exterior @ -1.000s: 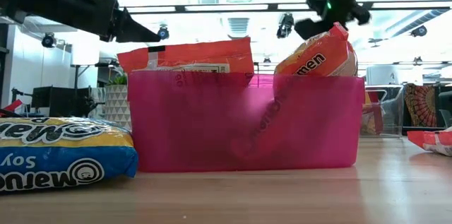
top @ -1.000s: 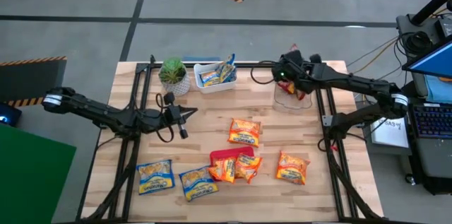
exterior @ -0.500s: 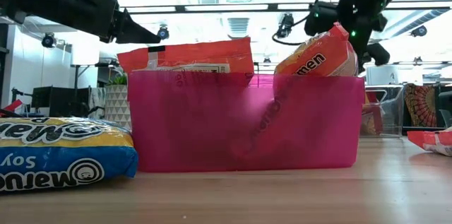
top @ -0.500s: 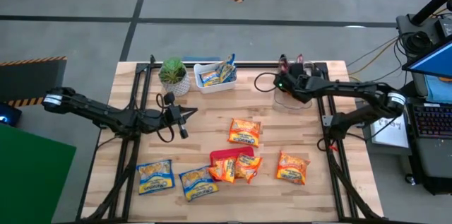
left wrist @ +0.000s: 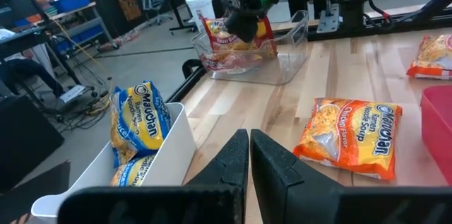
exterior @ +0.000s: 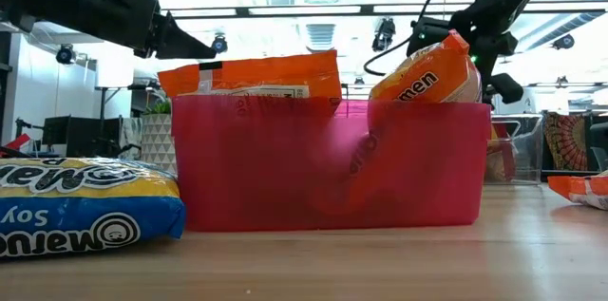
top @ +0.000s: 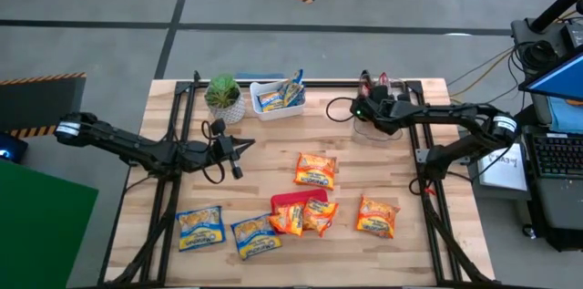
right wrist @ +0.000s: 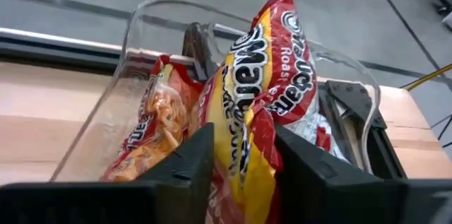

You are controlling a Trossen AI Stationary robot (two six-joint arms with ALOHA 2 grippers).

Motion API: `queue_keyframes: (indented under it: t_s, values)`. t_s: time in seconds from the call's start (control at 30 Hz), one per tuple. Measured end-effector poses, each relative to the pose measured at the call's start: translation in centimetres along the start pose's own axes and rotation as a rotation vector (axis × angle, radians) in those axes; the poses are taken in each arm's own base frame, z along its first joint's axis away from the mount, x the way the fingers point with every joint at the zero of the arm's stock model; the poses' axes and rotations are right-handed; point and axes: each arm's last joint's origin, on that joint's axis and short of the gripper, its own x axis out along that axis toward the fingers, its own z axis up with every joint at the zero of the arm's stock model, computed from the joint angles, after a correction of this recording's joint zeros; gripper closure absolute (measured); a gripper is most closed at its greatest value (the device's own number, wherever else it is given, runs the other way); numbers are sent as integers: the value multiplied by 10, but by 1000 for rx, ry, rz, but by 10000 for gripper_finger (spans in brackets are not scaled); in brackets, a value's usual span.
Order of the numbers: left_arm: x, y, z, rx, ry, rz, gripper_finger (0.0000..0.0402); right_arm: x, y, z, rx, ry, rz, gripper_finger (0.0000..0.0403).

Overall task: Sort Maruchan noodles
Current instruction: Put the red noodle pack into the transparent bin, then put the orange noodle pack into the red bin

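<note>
My right gripper (right wrist: 244,167) reaches down into the clear bin (top: 378,127) at the table's far right. A dark red Maruchan packet (right wrist: 261,75) stands between its parted fingers, next to another red packet (right wrist: 152,121) in that bin. My left gripper (top: 244,148) hangs shut above the table's left middle and holds nothing. Orange packets (top: 315,170) (top: 377,216) lie flat on the table, and others stick out of the pink bin (top: 291,201). Two blue packets (top: 199,227) (top: 255,234) lie near the front left. The white bin (top: 264,105) holds more blue packets. My right gripper has the dark red packet's lower part (right wrist: 240,139) between its two parted fingers, which come slanting down from the table's right. Whether the fingers (right wrist: 187,167) touch it, I cannot tell. The packet stands upright in the clear bin, beside the other red packet.
A small potted plant (top: 223,96) stands at the far left beside the white bin. Dark frame rails (top: 421,143) run along both sides of the table. Bare wood lies between the plant and the front packets.
My right gripper has gone down with the dark red packet, from above the clear bin into it, and a little toward the far edge. The packet now stands inside the bin. My left arm has kept still.
</note>
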Motion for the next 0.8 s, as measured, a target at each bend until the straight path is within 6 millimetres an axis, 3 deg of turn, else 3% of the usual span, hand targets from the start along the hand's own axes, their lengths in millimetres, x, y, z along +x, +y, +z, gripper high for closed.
queue_keyframes:
  t_s: [0.37, 0.63, 0.8]
  values:
    - [0, 0, -1, -31, 7, 0, 402, -30, -17, 34, 36, -5, 136, 231]
    - [0, 0, -1, -46, 7, 0, 402, -64, -22, 70, 41, 32, 470, 230]
    - [0, 0, -1, -46, 6, -1, 402, -87, -15, 80, -21, 82, 724, 236]
